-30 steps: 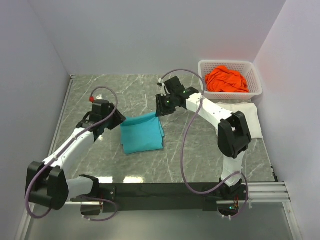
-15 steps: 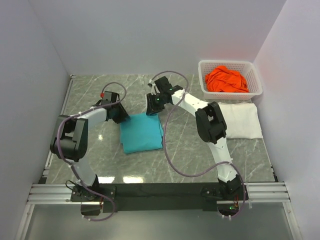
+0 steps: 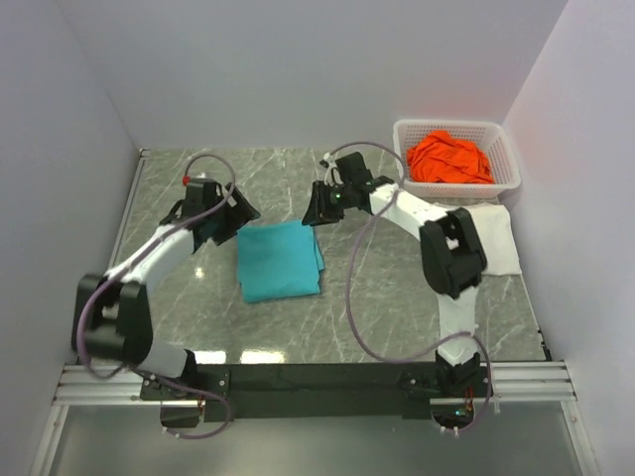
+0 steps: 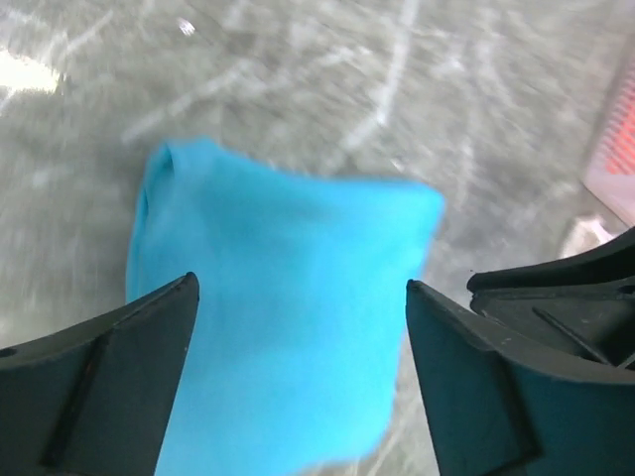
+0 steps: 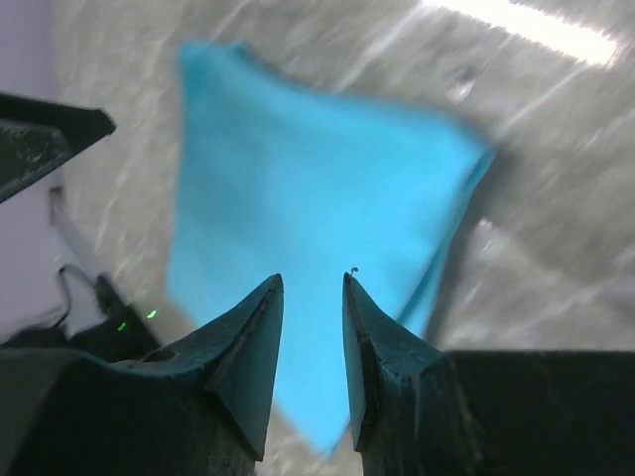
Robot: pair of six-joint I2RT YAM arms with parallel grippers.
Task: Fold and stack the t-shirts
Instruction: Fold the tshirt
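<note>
A teal t-shirt lies folded into a flat rectangle at the middle of the table. My left gripper hovers at its far left corner, jaws wide open and holding nothing; the left wrist view has the teal t-shirt below the left gripper. Over the far right corner my right gripper hangs. In the right wrist view, the right gripper has a narrow, bare gap, with the teal t-shirt beneath. A folded white t-shirt lies at the right. An orange t-shirt is bunched in the basket.
The white lattice basket stands at the back right corner, against the right wall. Walls close in the table on the left, back and right. The right arm's elbow overlaps the white shirt's left part. Both arm cables loop above the table.
The left gripper has opened wide and let go of the teal shirt's corner. Both grippers have drawn slightly away from the shirt, which now lies flat.
</note>
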